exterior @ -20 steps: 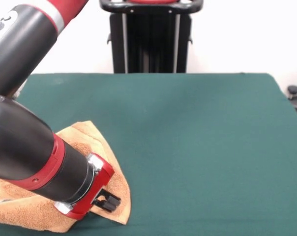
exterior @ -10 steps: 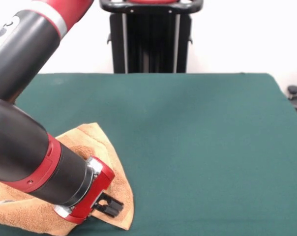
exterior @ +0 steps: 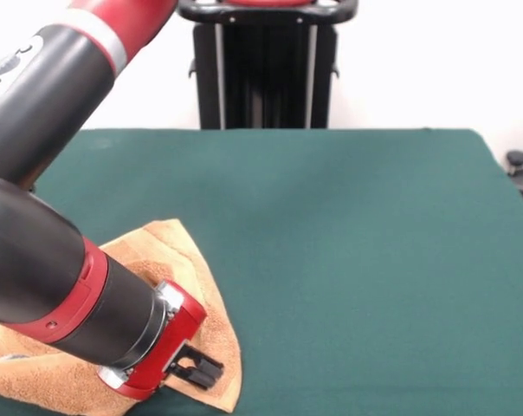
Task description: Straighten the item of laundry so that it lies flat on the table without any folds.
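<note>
Orange-tan terry towel [exterior: 188, 269] lying at the near left corner of the dark green table [exterior: 348, 243] in the front view, rumpled, with one corner pointing away toward the table's middle and another reaching the picture's bottom edge. Red and black arm [exterior: 62, 277] slanting down from the upper left across most of the cloth, its black gripper [exterior: 196, 371] low over the towel's near right part, right at the cloth. The pincer is pressed together, but cannot tell whether it pinches any cloth, seen end-on as a dark block.
</note>
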